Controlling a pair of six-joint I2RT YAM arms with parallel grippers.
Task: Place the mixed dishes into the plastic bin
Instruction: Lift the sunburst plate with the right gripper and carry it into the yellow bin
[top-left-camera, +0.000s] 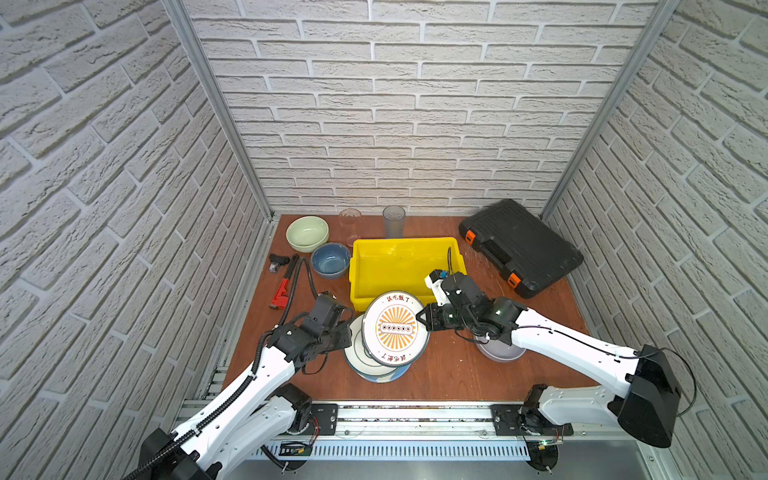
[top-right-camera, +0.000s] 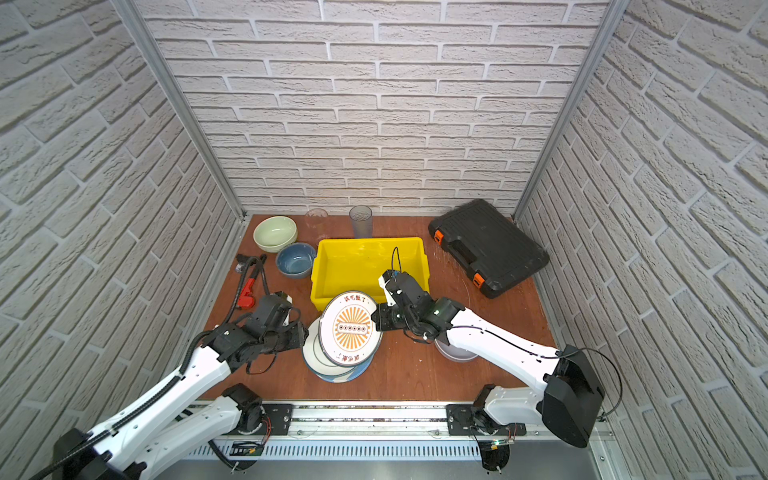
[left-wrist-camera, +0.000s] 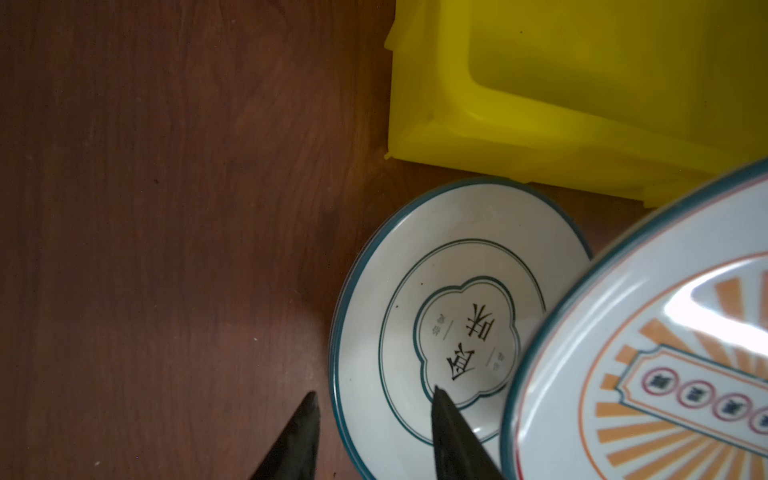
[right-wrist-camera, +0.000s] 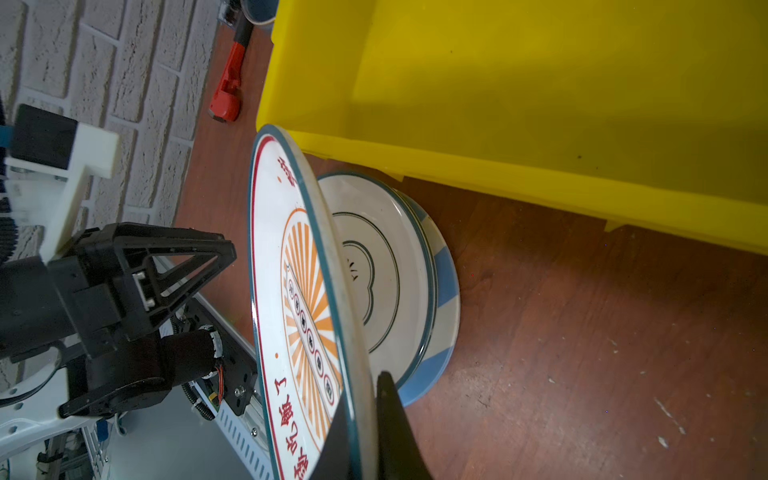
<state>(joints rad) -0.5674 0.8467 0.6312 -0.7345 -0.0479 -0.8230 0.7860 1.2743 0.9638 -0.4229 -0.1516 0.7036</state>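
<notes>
In both top views the yellow bin (top-left-camera: 395, 266) sits empty while the right tool (top-left-camera: 422, 318), clamped on the rim of the orange sunburst plate (top-left-camera: 395, 328), holds it tilted at the bin's near wall, the left tool (top-left-camera: 349, 334) gaping beside two stacked plates (top-left-camera: 358, 345) on the surface (top-left-camera: 457, 374); bowls (top-left-camera: 307, 232) and tumblers (top-left-camera: 393, 220) wait outside.

Both top views high above the front edge, tilted down toward the back wall, covering the whole worktop (top-left-camera: 457, 382), left wrist view close behind its jaws, white lettered plate (left-wrist-camera: 457, 257) and yellow bin (left-wrist-camera: 519, 137) just beyond them, right wrist view close, edge-on to the orange sunburst plate (right-wrist-camera: 291, 270) between its jaws, both wrist views sharing plates and bin
</notes>
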